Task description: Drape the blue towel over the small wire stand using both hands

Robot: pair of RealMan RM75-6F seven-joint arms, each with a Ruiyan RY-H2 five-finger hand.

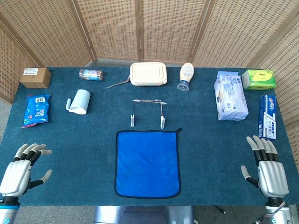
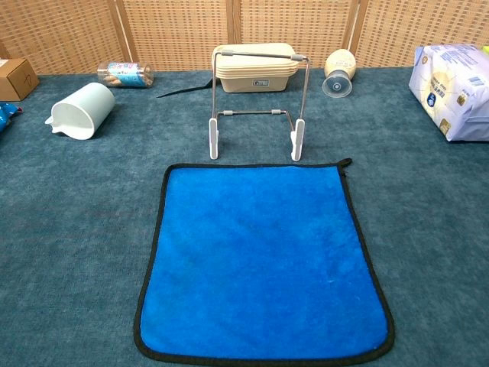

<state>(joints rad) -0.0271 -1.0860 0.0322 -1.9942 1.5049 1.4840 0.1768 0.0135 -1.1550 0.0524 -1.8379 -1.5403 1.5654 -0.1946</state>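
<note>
The blue towel (image 1: 148, 163) (image 2: 263, 259) lies flat and spread out at the front middle of the table, dark trim around its edge. Just behind it the small wire stand (image 1: 148, 112) (image 2: 258, 103) stands upright on two white feet, bare. My left hand (image 1: 21, 170) hovers at the front left corner, fingers spread, holding nothing. My right hand (image 1: 267, 168) is at the front right corner, fingers also spread and empty. Both hands are well apart from the towel. The chest view shows neither hand.
Behind the stand sit a cream lunch box (image 1: 148, 73), a fork (image 1: 117, 84) and a tipped bottle (image 1: 185, 76). A white cup (image 1: 80, 101), blue packet (image 1: 36, 109), cardboard box (image 1: 35, 77) and jar (image 1: 91, 74) are left. A tissue pack (image 1: 230, 95), green box (image 1: 258, 79) and toothpaste box (image 1: 267, 116) are right.
</note>
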